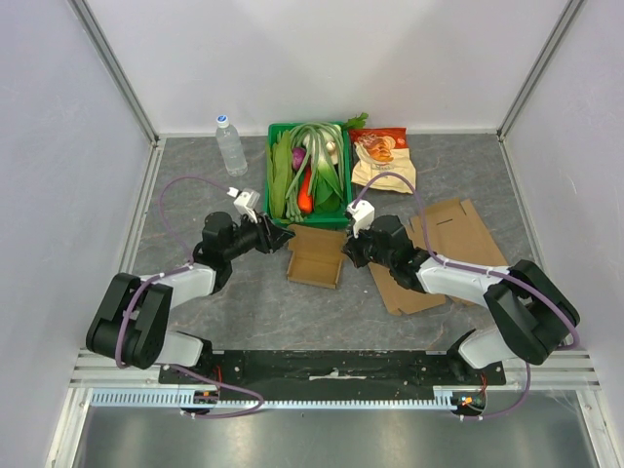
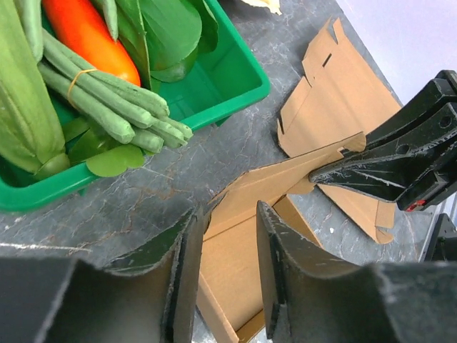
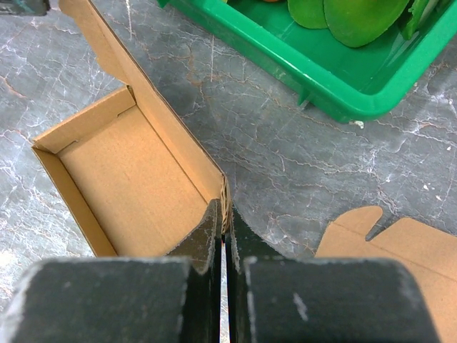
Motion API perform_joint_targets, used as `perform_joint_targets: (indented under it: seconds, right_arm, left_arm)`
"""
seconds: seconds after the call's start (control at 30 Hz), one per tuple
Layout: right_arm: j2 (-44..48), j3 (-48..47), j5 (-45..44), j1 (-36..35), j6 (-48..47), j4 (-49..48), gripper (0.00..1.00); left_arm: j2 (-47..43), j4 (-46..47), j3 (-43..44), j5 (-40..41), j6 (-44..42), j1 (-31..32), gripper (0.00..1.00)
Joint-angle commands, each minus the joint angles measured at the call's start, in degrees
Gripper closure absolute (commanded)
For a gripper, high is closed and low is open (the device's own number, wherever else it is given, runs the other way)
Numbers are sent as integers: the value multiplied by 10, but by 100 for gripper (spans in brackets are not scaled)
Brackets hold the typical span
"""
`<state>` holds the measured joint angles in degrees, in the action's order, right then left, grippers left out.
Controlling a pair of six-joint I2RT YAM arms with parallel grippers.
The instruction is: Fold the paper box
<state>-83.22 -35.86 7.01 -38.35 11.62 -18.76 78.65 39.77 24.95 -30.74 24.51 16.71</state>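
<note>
left gripper (image 2: 228,212) stands with its jaws part-way apart astride the left edge of the paper box (image 1: 315,255), cardboard between its fingers (image 2: 178,279) but no squeeze visible. opposite, the right gripper (image 3: 223,211) is clenched on the right end of the box's raised far flap, pinching the thin card. the box sits at the middle of the table, just near of the green crate (image 1: 274,175) of vegetables, with a long flap on its far side not yet folded in. the risks, as judged from here: the light box could skid or twist if the left fingers close off-centre while only one end of the flap is pinned. a hard pinch could crease or tear the card. a flap swung toward the far side could catch the crate's rim, which lies close. the flat cardboard sheet (image 1: 458,234), lying to the right under the right arm, could snag that arm's sweep.
</note>
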Motion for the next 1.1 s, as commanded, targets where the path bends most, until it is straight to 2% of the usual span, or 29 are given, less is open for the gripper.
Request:
perform_joint_targets:
  seconds: [0.0, 0.33, 0.57, 0.7, 0.73, 0.77, 0.83, 0.9, 0.93, 0.97, 1.0, 1.03, 1.07]
  right_arm:
    - [-2, -12, 13, 2, -13, -9, 100]
    - [-2, -14, 13, 3, -18, -6, 100]
    - [0, -17, 18, 3, -19, -1, 100]
    - [-4, -19, 14, 2, -16, -2, 100]
    - [-5, -19, 11, 2, -10, -10, 100]
    - [-5, -18, 3, -3, 6, -16, 100]
    - [-5, -16, -59, -19, 23, -25, 100]
    - [-1, -17, -171, -50, 53, -26, 100]
    - [2, -18, -214, -59, 67, -29, 100]
    - [3, -18, -247, -77, 82, -32, 100]
    - [2, -19, -316, -86, 111, -33, 100]
    - [0, -23, -347, -95, 126, -30, 100]
    - [-2, -33, -374, -113, 137, -26, 100]
  left_arm:
    - [25, -7, 32, -47, -55, -3, 62]
    - [24, -90, 44, 1, -104, 22, 63]
    - [19, -106, 48, 38, -117, 33, 70]
    - [21, -111, 49, 73, -118, 55, 79]
    - [20, -116, 56, 107, -119, 63, 82]
    - [21, -134, 61, 128, -115, 71, 93]
    - [9, -139, 60, 208, -94, 100, 98]
    - [-9, -153, 59, 283, -70, 134, 98]
    - [-16, -159, 59, 350, -37, 144, 98]
    - [-21, -160, 58, 374, -24, 152, 98]
    - [-33, -160, 56, 411, -8, 175, 98]
    - [-37, -160, 53, 470, 18, 185, 98]
    - [-41, -155, 52, 492, 26, 195, 98]
